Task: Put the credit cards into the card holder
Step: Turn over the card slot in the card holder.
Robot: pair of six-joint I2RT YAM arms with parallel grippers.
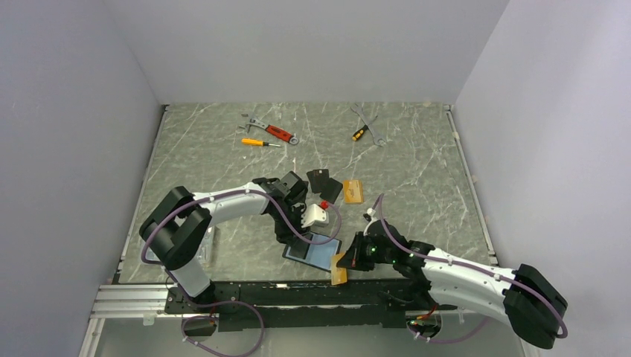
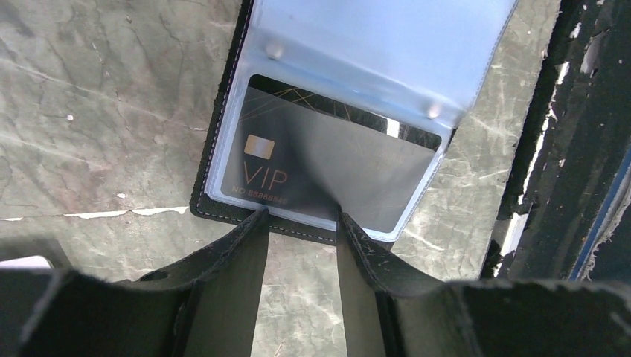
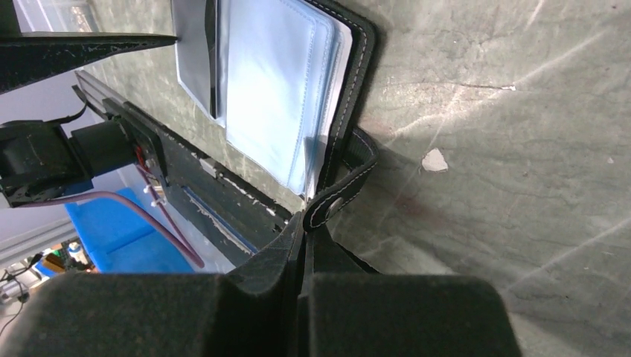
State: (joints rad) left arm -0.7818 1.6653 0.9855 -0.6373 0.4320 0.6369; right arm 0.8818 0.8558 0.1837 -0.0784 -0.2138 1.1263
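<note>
Hazard: the right gripper (image 3: 303, 223) is clenched on a gold card at the card holder (image 2: 202, 202), which lies open near the worktop (image 1: 417, 178) front edge; a shove could shift it. Left gripper (image 2: 301, 217) stands released at the holder's near edge. Contents: one black VIP card (image 2: 335, 160) in a clear sleeve (image 2: 227, 167); other cards (image 1: 324, 182) lie outside

Black card holder (image 2: 364, 52) (white stitching)
</note>
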